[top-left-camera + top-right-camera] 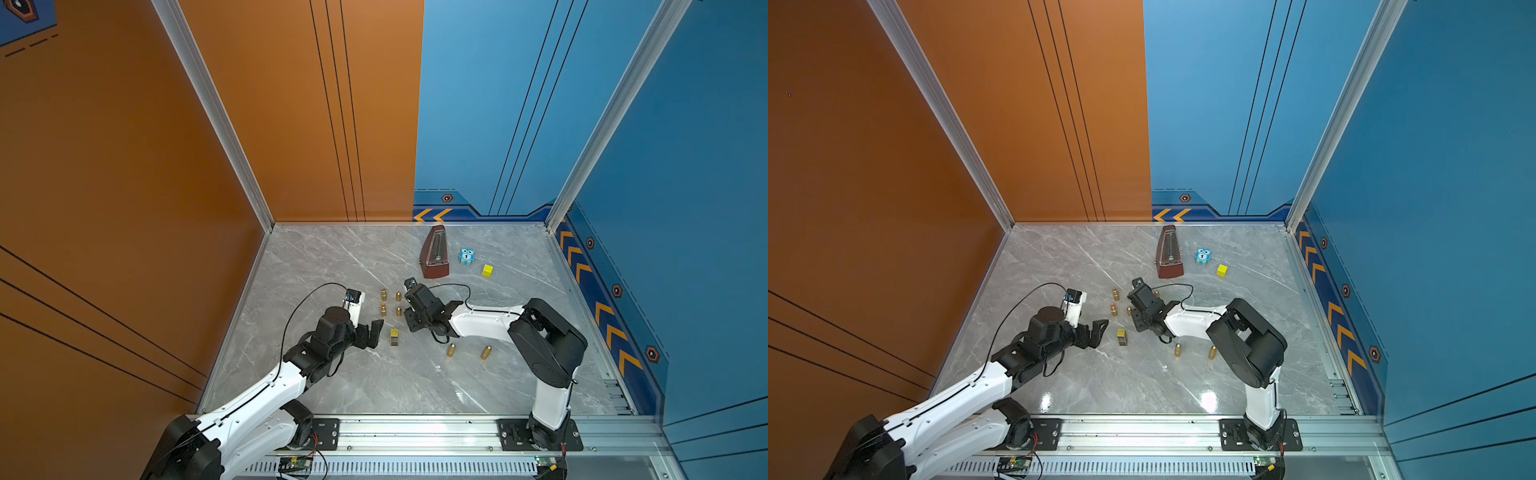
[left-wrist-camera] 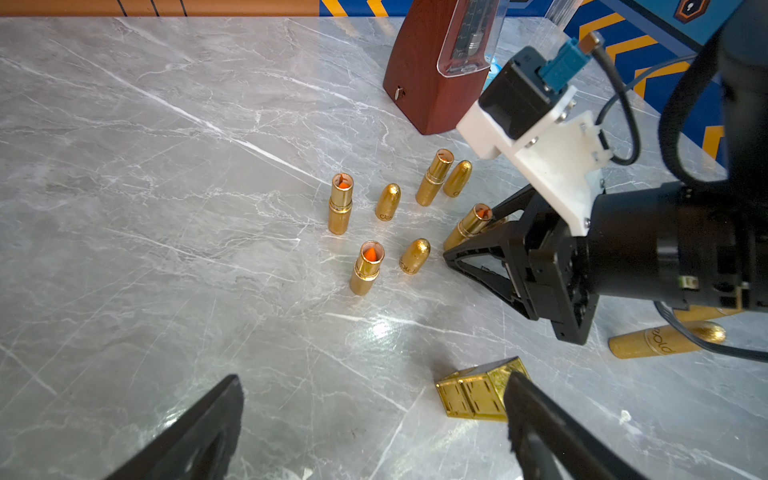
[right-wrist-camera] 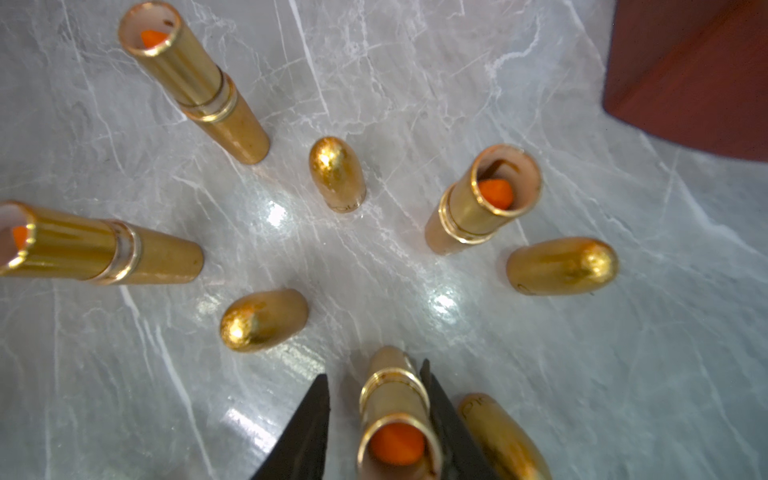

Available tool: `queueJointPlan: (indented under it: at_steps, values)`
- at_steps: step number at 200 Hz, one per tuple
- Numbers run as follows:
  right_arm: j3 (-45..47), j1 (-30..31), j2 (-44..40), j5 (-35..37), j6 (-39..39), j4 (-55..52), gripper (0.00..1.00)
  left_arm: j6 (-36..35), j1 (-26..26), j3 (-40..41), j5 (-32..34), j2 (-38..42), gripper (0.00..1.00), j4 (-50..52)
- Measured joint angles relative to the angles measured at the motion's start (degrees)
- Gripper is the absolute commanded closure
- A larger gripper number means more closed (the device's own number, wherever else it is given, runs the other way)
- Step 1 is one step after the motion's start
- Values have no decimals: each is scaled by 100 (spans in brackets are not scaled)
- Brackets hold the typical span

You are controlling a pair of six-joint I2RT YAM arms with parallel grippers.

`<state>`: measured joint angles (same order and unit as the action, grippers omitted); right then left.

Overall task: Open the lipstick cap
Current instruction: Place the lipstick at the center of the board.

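In the right wrist view, an uncapped gold lipstick [image 3: 395, 411] with an orange tip stands between the fingers of my right gripper [image 3: 374, 374]. One finger lies against it and the other stands off with a gap, so the gripper is open. Its gold cap [image 3: 503, 436] stands just beside it. Three more uncapped lipsticks [image 3: 478, 208] and their caps [image 3: 336, 174] stand around. Two capped lipsticks [image 1: 451, 350] stand in front of the right arm. My left gripper [image 2: 374, 407] is open wide and empty, one finger beside a gold box [image 2: 469, 395].
A brown metronome [image 1: 434, 253] stands at the back, close to the lipsticks. A blue owl toy [image 1: 466, 256] and a yellow cube [image 1: 487, 270] sit to its right. Walls enclose the marble table [image 1: 374, 386] on three sides.
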<state>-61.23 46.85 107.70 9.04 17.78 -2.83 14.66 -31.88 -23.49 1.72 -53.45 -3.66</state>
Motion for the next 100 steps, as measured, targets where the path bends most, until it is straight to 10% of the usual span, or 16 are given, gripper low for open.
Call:
queueJointPlan:
  at_steps: [100]
  values:
    - [24,-4,-1797,22,323,-1290,45,-61,-76,-87,-400,232,1,203]
